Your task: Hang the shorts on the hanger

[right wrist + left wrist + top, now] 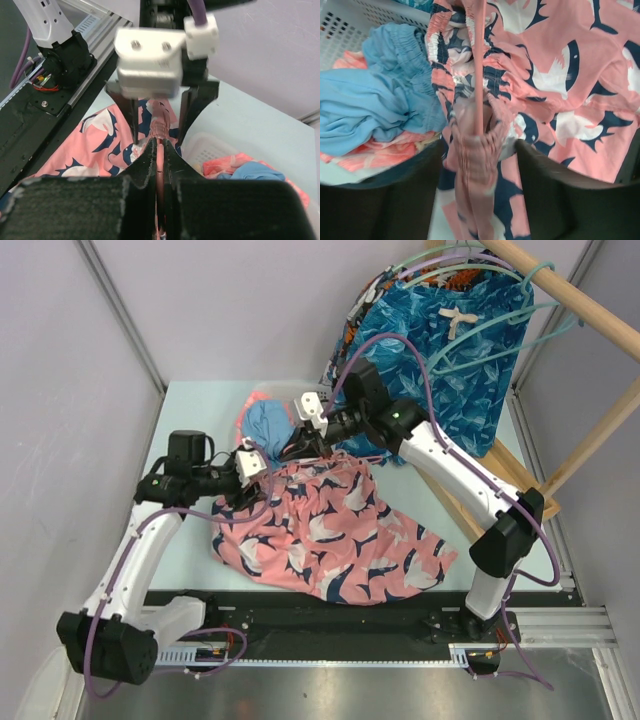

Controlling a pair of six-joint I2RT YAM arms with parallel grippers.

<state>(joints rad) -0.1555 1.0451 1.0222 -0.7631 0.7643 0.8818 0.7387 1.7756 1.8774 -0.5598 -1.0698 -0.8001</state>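
Observation:
The coral-pink shorts (340, 540) with navy and white fish print lie spread on the table, their gathered waistband lifted at the back. My right gripper (303, 440) is shut on a thin pink hanger (160, 167), whose bar runs into the bunched waistband (475, 150). The hanger's bar (481, 65) also shows in the left wrist view. My left gripper (479, 145) is open, its two fingers standing on either side of the bunched waistband. It faces the right gripper (160, 145) closely. The hanger's hook is hidden.
A white basket (350, 25) behind the grippers holds a light-blue garment (370, 100) and orange-pink fabric. Blue leaf-print shorts (450, 350) hang on teal hangers from a wooden rail (570, 295) at the back right. Purple walls close in the sides.

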